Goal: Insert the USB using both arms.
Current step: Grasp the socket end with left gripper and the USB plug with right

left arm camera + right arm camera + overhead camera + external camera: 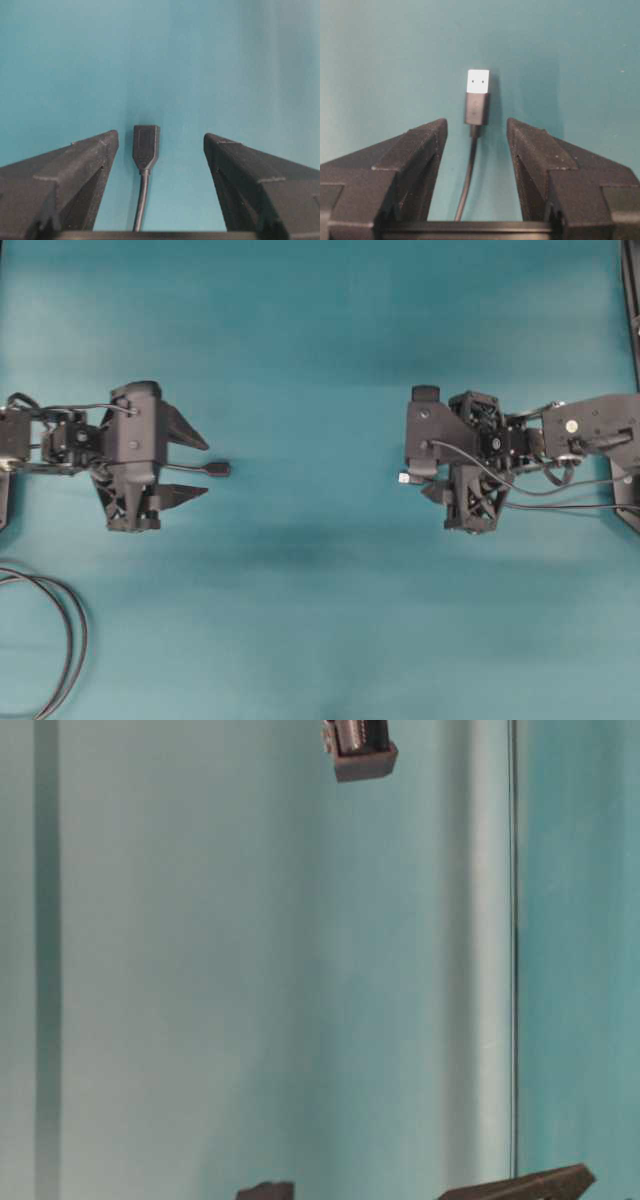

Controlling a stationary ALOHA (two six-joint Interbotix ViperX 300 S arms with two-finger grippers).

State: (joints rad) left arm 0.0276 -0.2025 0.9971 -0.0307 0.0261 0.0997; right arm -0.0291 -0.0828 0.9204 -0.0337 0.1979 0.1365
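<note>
At the far left of the overhead view, a loop of black cable (60,640) is lying on the teal table (300,620). Above it, the left arm (60,440) is reaching toward the middle. The left gripper (195,468) is pointing right, and its fingers (85,165) are standing wide apart, gripping nothing. A USB socket (146,146) on a thin black lead is lying between them, touching neither finger, with its end just past the fingertips. In the overhead view this socket (217,469) is pointing toward the opposite arm.

A bare stretch of table is separating the two grippers, which are sitting well apart.

On the right, the right arm (580,430) is reaching leftward. The right gripper (476,129) is also standing with its fingers (420,150) apart, somewhat less wide than the left pair. A USB plug (478,95) with a silver metal tip is lying between them, clear of both fingers, its tip extending beyond the fingertips. In the overhead view the plug (403,478) is facing the socket.

The table-level view is showing only dark gripper fragments at its edges.
</note>
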